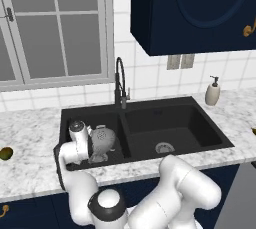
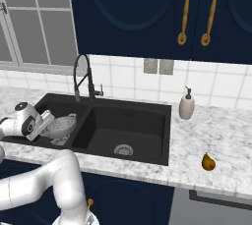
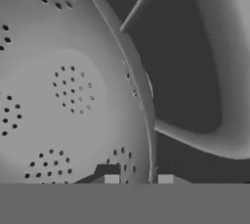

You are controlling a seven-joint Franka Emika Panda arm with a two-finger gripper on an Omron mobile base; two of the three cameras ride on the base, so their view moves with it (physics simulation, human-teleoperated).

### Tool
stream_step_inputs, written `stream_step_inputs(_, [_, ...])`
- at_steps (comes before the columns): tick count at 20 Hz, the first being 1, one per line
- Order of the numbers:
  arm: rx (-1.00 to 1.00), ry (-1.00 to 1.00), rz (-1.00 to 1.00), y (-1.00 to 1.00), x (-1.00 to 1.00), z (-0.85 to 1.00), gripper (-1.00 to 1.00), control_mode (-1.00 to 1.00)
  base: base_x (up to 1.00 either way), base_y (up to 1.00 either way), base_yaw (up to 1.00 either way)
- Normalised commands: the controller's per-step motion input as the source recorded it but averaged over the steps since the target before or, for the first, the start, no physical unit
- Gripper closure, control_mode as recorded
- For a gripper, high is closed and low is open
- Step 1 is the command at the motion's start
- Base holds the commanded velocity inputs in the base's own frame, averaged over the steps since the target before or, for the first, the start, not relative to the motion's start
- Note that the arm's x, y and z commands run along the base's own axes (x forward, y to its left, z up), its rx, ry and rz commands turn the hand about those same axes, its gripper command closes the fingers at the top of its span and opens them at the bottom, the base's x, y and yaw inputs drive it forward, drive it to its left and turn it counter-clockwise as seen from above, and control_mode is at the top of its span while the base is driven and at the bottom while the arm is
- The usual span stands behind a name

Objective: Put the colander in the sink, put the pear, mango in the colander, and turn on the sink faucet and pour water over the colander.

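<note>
Jaws stand narrow astride the colander (image 3: 68,96) rim, gripper (image 3: 138,179) low in the sink's (image 1: 145,110) left basin; placing step ending; next, I judge, open and lift clear

My fingers (image 3: 112,179) show as two tips only; their gap on the colander (image 3: 63,96) rim is cut off at six o'clock. Colander's far side runs past nine o'clock. On the tabletop (image 1: 30,173), a small object (image 1: 5,153) is clipped and unidentifiable.
</note>
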Motion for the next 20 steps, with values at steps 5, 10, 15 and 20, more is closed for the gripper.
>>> stream_step_inputs(5, [0.11,-0.41,-0.17,0.35,0.66,0.00,1.00,-1.00,0.00,0.00,0.00])
stream_step_inputs(10, [0.19,-0.05,-0.13,-0.23,0.69,-0.24,1.00,-1.00,0.00,0.00,0.00])
stream_step_inputs(15, [0.08,0.05,-0.16,-0.27,-0.02,-0.37,-1.00,-1.00,0.00,0.00,0.00])
stream_step_inputs(20, [0.06,-0.19,-0.21,0.00,-0.70,0.16,-1.00,-1.00,0.00,0.00,0.00])
